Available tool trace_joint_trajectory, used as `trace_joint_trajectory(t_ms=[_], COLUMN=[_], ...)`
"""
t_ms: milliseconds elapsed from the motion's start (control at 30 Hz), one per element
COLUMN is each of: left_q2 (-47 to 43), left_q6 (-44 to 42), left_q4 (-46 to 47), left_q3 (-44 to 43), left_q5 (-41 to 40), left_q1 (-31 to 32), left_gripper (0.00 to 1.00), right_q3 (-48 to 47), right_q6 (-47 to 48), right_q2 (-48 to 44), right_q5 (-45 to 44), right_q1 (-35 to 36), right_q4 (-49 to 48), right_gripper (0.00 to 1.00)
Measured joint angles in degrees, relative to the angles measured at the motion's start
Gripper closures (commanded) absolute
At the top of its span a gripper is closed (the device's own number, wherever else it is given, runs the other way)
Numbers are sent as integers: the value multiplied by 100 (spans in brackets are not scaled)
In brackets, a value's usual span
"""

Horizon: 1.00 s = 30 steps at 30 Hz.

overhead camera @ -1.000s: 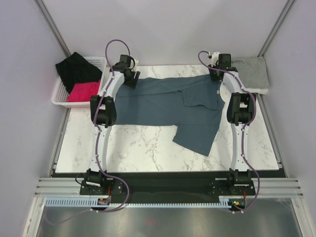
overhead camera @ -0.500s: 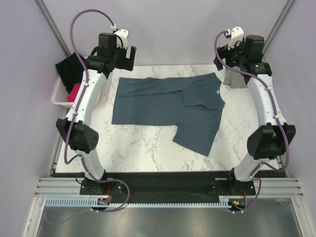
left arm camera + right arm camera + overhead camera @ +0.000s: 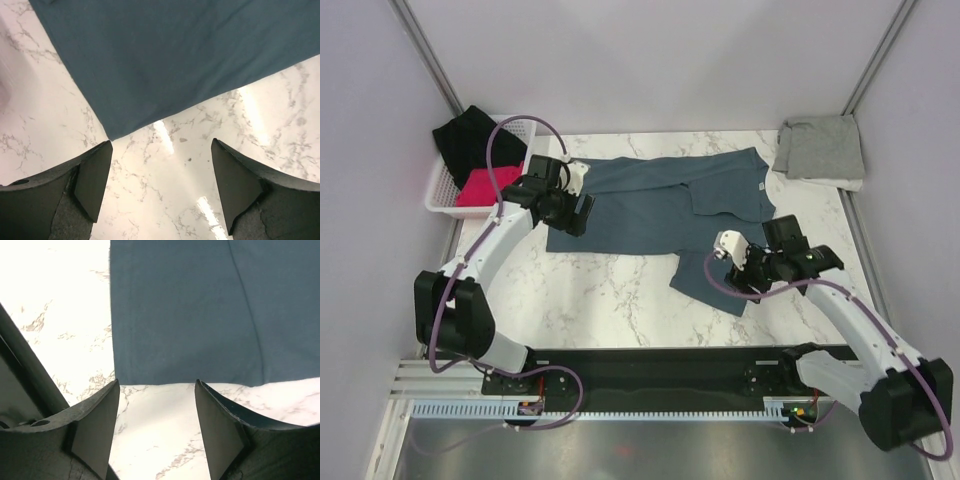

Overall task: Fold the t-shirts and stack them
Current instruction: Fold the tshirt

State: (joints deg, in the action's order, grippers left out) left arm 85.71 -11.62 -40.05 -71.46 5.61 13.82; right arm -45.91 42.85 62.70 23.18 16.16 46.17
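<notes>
Across the far middle of the marble table (image 3: 620, 300), dark slate-blue t-shirt (image 3: 650, 205) spread flat and lying sideways: small white neck label (image 3: 760, 186) toward the right end, hem toward the left, one sleeve jutting out toward the near edge. At the far right corner, light heather grey t-shirt (image 3: 820, 148), folded into a small pile, well apart from the blue one. Beside the far left corner, white basket (image 3: 440, 190) holding black cloth (image 3: 475, 140) and pink-red cloth (image 3: 485, 187). Over the left end of the blue tee, left gripper (image 3: 572, 212) pointing down, close to the near-left hem corner. Seen from the left wrist, fingers (image 3: 92, 180) standing wide apart, nothing between them but bare marble, that pointed hem corner just ahead of the left-hand tip. Over the jutting sleeve on the right, right gripper (image 3: 738, 272), arm reaching in from the near right. Seen from the right wrist, jaws likewise spread, empty, straight sleeve edge of the tee (image 3: 190, 315) lying just beyond the fingertips, with a stitched seam running away from the camera. No cloth pinched on either side. Both grippers clear of the tabletop, but how far above it impossible to tell from these views. Both tees resting on the marble, neither lifted, the blue one not yet folded small.
</notes>
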Motion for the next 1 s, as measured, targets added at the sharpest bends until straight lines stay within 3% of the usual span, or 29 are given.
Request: trace_joint_trajectory(t_ms=[200,567,1000], left_q2=[57,575,776], left_q6=[-59,-57,-57], left_q4=[435,715,745], left_q3=[424,437,437], left_q5=[-444,-964,-1154], left_q1=[-33,-63,-105], left_gripper=[17,16,19], right_q3=[431,1102,1399], right_q6=[741,1578,1735], right_q2=[-800,-232,334], right_q5=[37,-319,-684], right_q1=[435,852,1049], right_q4=[46,-140,-920], right_gripper=[33,32,34])
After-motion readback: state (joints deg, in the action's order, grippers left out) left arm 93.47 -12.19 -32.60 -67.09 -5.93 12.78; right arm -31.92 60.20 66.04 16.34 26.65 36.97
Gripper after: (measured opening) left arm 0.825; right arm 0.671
